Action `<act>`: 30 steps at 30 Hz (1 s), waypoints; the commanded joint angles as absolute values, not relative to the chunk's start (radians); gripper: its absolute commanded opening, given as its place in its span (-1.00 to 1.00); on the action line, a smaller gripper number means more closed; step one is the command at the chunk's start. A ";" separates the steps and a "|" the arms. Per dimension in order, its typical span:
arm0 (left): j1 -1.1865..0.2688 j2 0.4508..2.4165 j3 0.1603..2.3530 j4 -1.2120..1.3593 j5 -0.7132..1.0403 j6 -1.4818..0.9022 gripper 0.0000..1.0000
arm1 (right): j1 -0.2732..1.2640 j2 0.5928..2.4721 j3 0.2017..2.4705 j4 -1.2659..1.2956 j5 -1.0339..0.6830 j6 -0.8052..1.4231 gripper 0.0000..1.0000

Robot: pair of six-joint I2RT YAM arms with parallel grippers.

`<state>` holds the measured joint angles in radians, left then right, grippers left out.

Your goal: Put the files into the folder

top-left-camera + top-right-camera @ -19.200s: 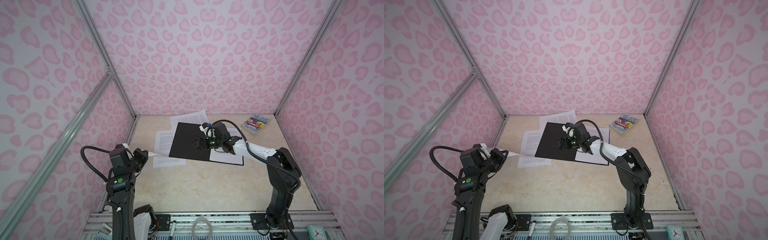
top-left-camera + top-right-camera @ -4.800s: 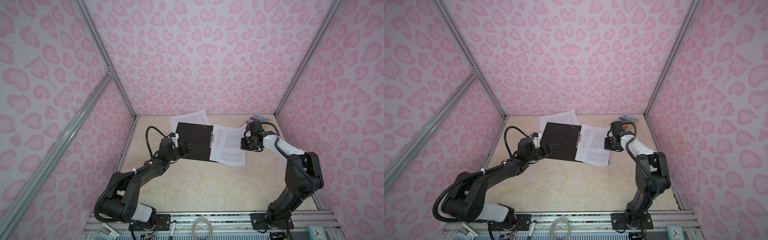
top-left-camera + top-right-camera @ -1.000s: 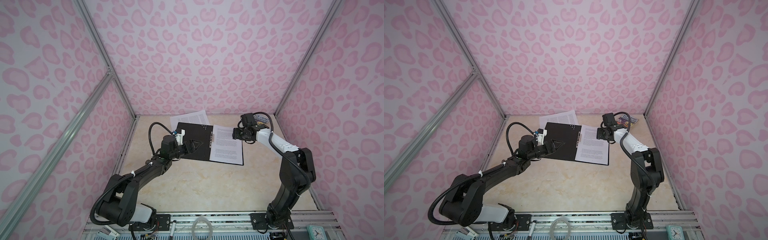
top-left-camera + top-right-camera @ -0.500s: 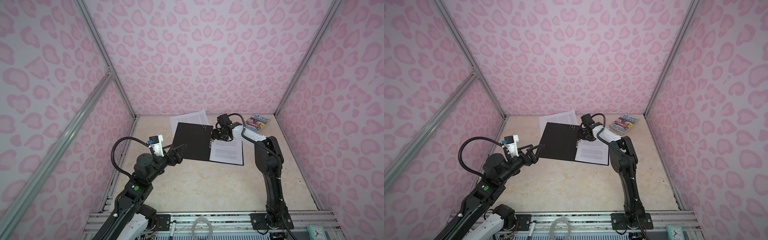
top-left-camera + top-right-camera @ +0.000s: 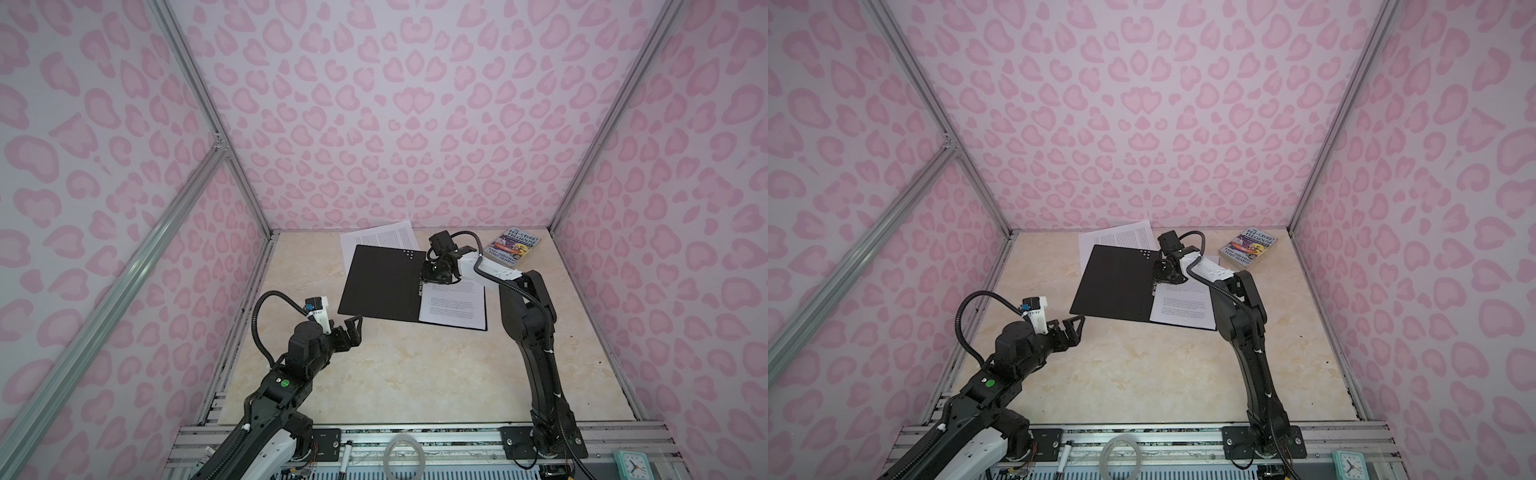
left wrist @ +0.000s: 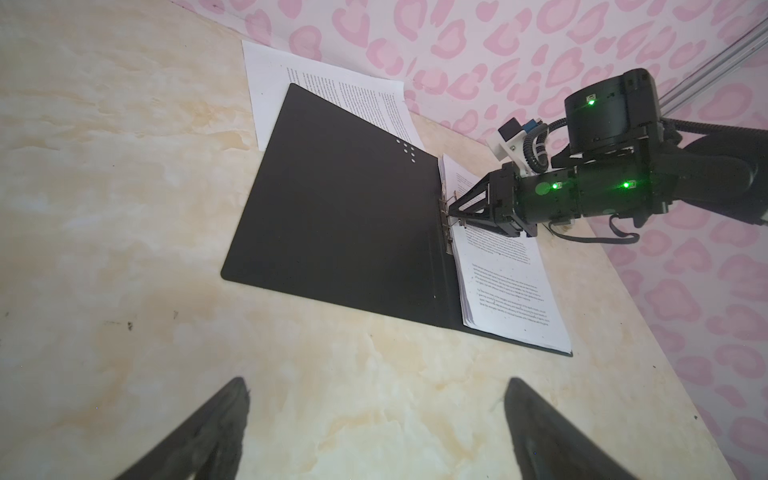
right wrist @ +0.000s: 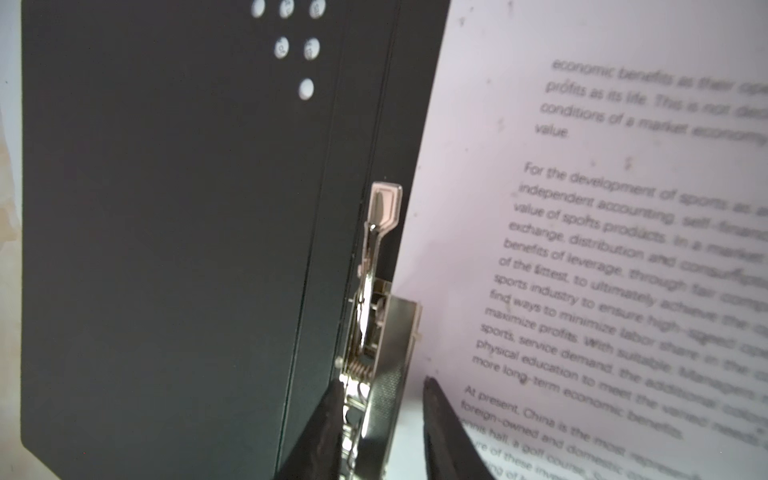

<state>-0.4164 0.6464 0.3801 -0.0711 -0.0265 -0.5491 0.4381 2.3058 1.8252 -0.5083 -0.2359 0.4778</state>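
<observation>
Now, folder (image 5: 382, 286) (image 5: 1117, 286) (image 6: 340, 224) (image 7: 166, 208): we find it lying open and flat toward the far side of the table (image 5: 415, 374), black inside up, with a small cluster of pale dots near the far end of the spine.
files (image 5: 453, 309) (image 5: 1183, 309) (image 6: 507, 291) (image 7: 623, 208): we see a stack of printed white sheets in the folder's right half, one long edge close along the spine.
loose sheet (image 5: 378, 239) (image 5: 1117, 237) (image 6: 332, 91): we note one more printed page on the table beyond the folder, its near part under the left cover's far edge.
metal clip (image 7: 374, 311) (image 6: 448, 228): we see it on the spine, just beside the stack's edge, its lever running along the spine.
right end effector (image 5: 423, 281) (image 5: 1156, 282) (image 6: 455, 216) (image 7: 382, 415): we see its tips at the clip, a narrow way apart and straddling it, one against the spring side, one just beside the plate on the paper side; we cannot tell whether it is clamped.
left end effector (image 5: 351, 332) (image 5: 1071, 330) (image 6: 378, 386): we see it above the table near the folder's near-left corner, jaws wide apart, nothing between them.
book (image 5: 513, 253) (image 5: 1250, 248): we log a colourful paperback at the far right, apart from the folder.
</observation>
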 commanded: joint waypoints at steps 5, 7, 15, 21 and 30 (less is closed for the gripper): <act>-0.416 0.632 0.382 -0.029 -0.036 -0.546 0.95 | 0.435 2.324 1.838 -0.511 -0.247 0.488 -0.55; -0.416 0.635 0.383 -0.031 -0.036 -0.546 0.94 | 0.435 2.326 1.844 -0.514 -0.254 0.488 -0.61; -0.416 0.662 0.390 -0.033 -0.037 -0.549 0.94 | 0.435 2.318 1.842 -0.511 -0.264 0.497 -0.77; -0.416 0.679 0.391 -0.028 -0.033 -0.552 0.94 | 0.436 2.259 1.775 -0.465 -0.270 0.526 -0.84; -0.416 0.698 0.397 -0.034 -0.037 -0.555 0.94 | 0.431 2.165 1.646 -0.385 -0.316 0.583 -0.88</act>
<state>-0.4160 0.6960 0.3843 -0.0715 -0.0303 -0.5503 0.4324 2.1899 1.6737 -0.4480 -0.2905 0.5610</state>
